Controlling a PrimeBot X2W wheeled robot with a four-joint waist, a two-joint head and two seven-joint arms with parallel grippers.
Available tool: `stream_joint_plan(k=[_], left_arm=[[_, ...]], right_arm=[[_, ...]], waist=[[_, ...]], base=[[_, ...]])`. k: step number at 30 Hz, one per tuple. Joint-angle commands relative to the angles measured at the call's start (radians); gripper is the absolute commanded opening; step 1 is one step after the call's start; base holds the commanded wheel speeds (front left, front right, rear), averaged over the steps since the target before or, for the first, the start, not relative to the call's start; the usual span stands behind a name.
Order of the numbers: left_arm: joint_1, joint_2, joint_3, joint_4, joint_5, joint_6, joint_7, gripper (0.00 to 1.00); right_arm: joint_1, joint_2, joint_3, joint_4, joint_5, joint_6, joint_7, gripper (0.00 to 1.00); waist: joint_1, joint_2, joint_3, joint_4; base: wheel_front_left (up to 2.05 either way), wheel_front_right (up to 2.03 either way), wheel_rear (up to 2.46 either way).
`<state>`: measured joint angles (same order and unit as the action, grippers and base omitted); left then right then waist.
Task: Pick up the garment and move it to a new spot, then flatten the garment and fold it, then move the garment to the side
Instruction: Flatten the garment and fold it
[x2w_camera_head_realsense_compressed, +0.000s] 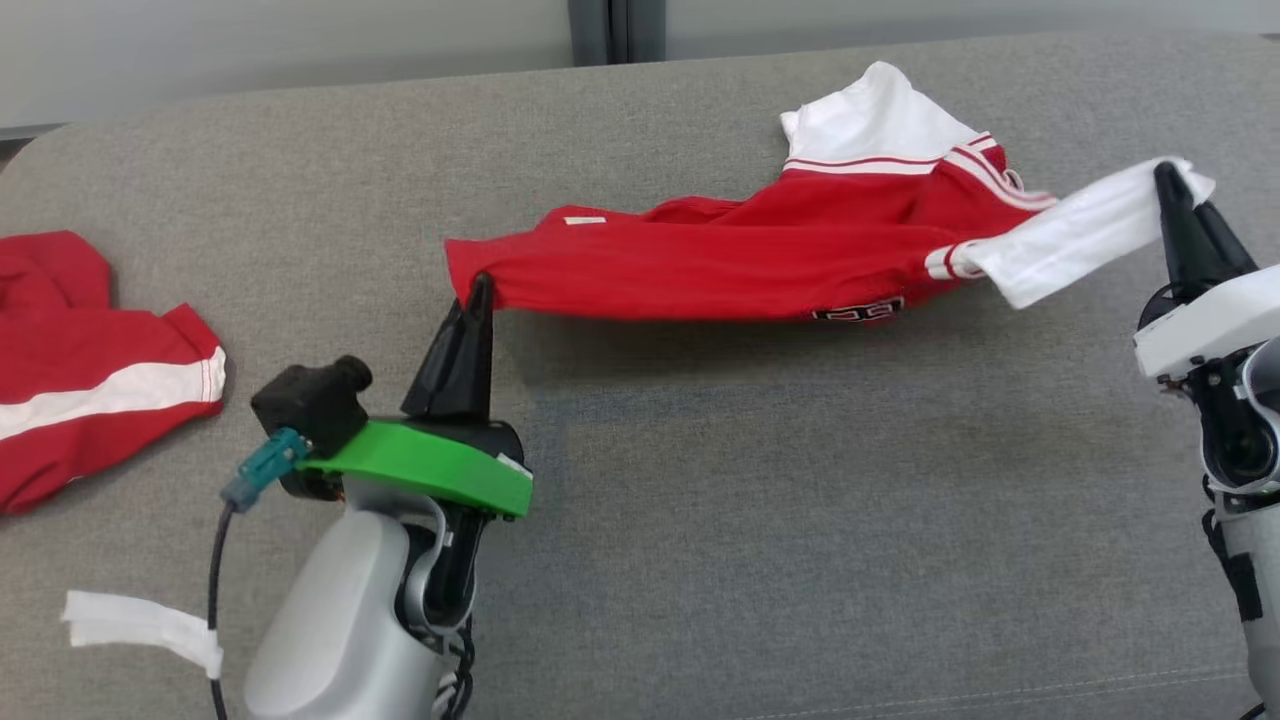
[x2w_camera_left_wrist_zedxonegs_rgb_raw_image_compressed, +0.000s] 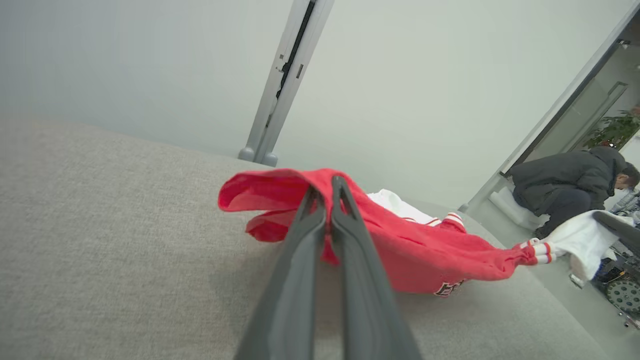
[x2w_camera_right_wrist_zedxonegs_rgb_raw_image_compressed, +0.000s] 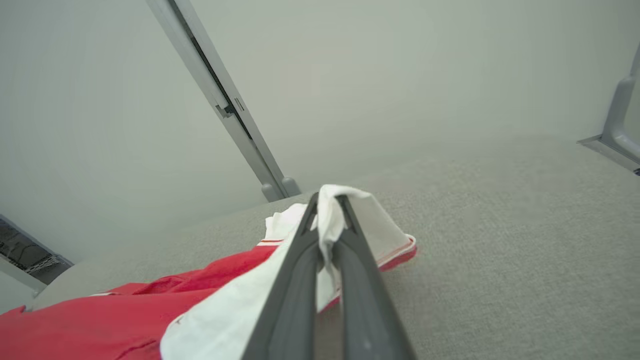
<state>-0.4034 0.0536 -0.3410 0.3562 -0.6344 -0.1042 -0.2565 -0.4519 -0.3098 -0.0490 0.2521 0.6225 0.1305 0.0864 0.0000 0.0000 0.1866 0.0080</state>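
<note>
Head view, entries from the jaws outward.
1: left gripper (x2w_camera_head_realsense_compressed: 481, 288): jaws pressed together on a red edge of the garment (x2w_camera_head_realsense_compressed: 740, 262).
2: right gripper (x2w_camera_head_realsense_compressed: 1168, 182): jaws pinching the end of a white sleeve.
3: garment, red body with white sleeves: strung between the two sets of jaws, raised at both pinched ends, middle sagging toward the cushion (x2w_camera_head_realsense_compressed: 800, 500); other sleeve lies beyond the span, nearer the right jaws.
4: cushion, grey: under both jaws.
5: second garment (x2w_camera_head_realsense_compressed: 90, 370), red with white band: well out past the left jaws, crumpled, untouched.
6: strip (x2w_camera_head_realsense_compressed: 140, 620), white: behind the left jaws, beside the forearm.
7: person (x2w_camera_left_wrist_zedxonegs_rgb_raw_image_compressed: 570, 185), left wrist view: far beyond the right jaws, bent over.
Progress, judged: pickup under way, both grips made; move to a new spot, flattening, folding, setting aside all left to do.
</note>
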Motion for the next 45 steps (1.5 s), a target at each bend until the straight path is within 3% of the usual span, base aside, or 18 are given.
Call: stream_joint_plan(k=[1, 10, 17, 23, 27, 30, 33, 39, 45], left_arm=[[-0.031, 0.017, 0.010, -0.028, -0.016, -0.005, 0.010, 0.00], [-0.177, 0.095, 0.075, -0.197, -0.095, -0.010, 0.128, 0.00], [-0.227, 0.132, 0.109, -0.275, -0.148, 0.006, 0.208, 0.00], [-0.311, 0.134, 0.104, -0.220, -0.169, 0.011, 0.270, 0.00], [-0.453, 0.148, 0.114, -0.094, -0.138, 0.008, 0.251, 0.00], [-0.573, 0.144, 0.149, 0.004, -0.131, 0.017, 0.194, 0.00], [-0.718, 0.146, 0.173, 0.076, -0.117, 0.011, 0.129, 0.00], [-0.938, 0.134, 0.207, 0.057, -0.137, -0.018, 0.017, 0.00], [-0.957, 0.144, 0.190, -0.050, -0.163, -0.026, -0.008, 0.00]], right_arm=[[0.012, 0.003, -0.011, -0.044, 0.001, 0.000, 0.004, 0.00], [-0.084, 0.045, -0.055, -0.344, -0.016, 0.000, 0.028, 0.00], [-0.159, 0.078, -0.062, -0.425, -0.034, 0.000, 0.060, 0.00], [-0.272, 0.103, -0.043, -0.291, -0.062, 0.000, 0.119, 0.00], [-0.446, 0.100, 0.023, -0.071, -0.096, 0.000, 0.108, 0.00], [-0.594, 0.118, 0.042, 0.075, -0.126, 0.000, 0.048, 0.00], [-0.774, 0.133, 0.031, 0.167, -0.146, 0.000, -0.087, 0.00], [-1.002, 0.063, 0.103, 0.148, -0.190, 0.000, -0.315, 0.00], [-1.008, -0.001, 0.114, 0.099, -0.238, 0.000, -0.352, 0.00]], waist=[[0.0000, 0.0000, -0.019, -0.016], [0.0000, 0.0000, -0.034, -0.068], [0.0000, 0.0000, 0.007, -0.099], [0.0000, 0.0000, 0.141, -0.120], [0.0000, 0.0000, 0.258, -0.139], [0.0000, 0.0000, 0.320, -0.151], [0.0000, 0.0000, 0.370, -0.155], [0.0000, 0.0000, 0.408, -0.135], [0.0000, 0.0000, 0.425, -0.117]], base=[[0.00, 0.00, 0.00], [0.00, 0.00, 0.00], [0.00, 0.00, 0.00], [0.00, 0.00, 0.00], [0.00, 0.00, 0.00], [0.00, 0.00, 0.00], [0.00, 0.00, 0.00], [0.00, 0.00, 0.00], [0.00, 0.00, 0.00]])
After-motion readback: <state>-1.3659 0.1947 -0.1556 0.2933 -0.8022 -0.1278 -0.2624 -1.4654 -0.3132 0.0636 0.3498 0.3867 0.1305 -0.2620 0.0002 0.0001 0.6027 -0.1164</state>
